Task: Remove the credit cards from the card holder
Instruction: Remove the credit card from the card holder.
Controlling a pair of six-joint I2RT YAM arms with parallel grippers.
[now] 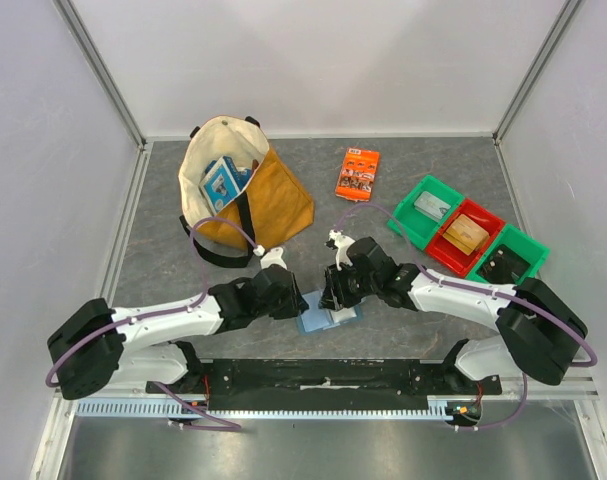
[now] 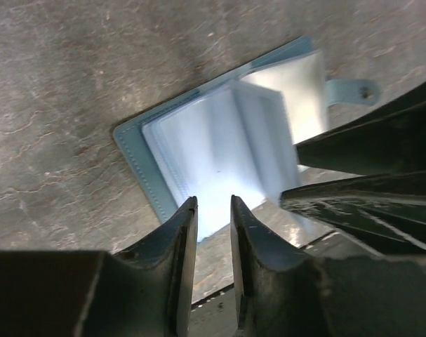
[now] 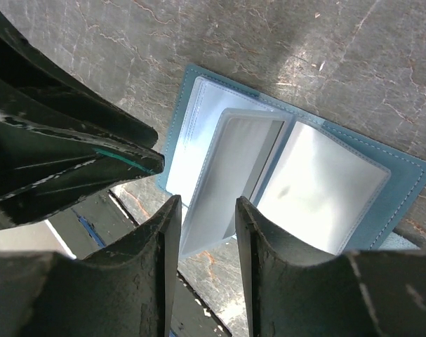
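Observation:
The light-blue card holder [image 1: 328, 318] lies open on the table near the front edge, between my two grippers. In the left wrist view the card holder [image 2: 220, 147] shows clear pockets washed out by glare and its small tab [image 2: 349, 91]. In the right wrist view the card holder [image 3: 318, 182] has one clear pocket page [image 3: 234, 168] standing up. White credit cards show in the pockets. My left gripper [image 2: 213, 203] hovers over the near edge with a narrow gap, empty. My right gripper [image 3: 207, 203] is open, with the raised page's edge just past its tips.
A tan tote bag [image 1: 273, 205] with a blue-and-white box [image 1: 223, 180] stands at the back left. An orange printed packet [image 1: 358, 172] lies behind. A row of bins, one green [image 1: 415, 222], one red [image 1: 453, 255] and one green [image 1: 528, 252], holds small flat items at the right.

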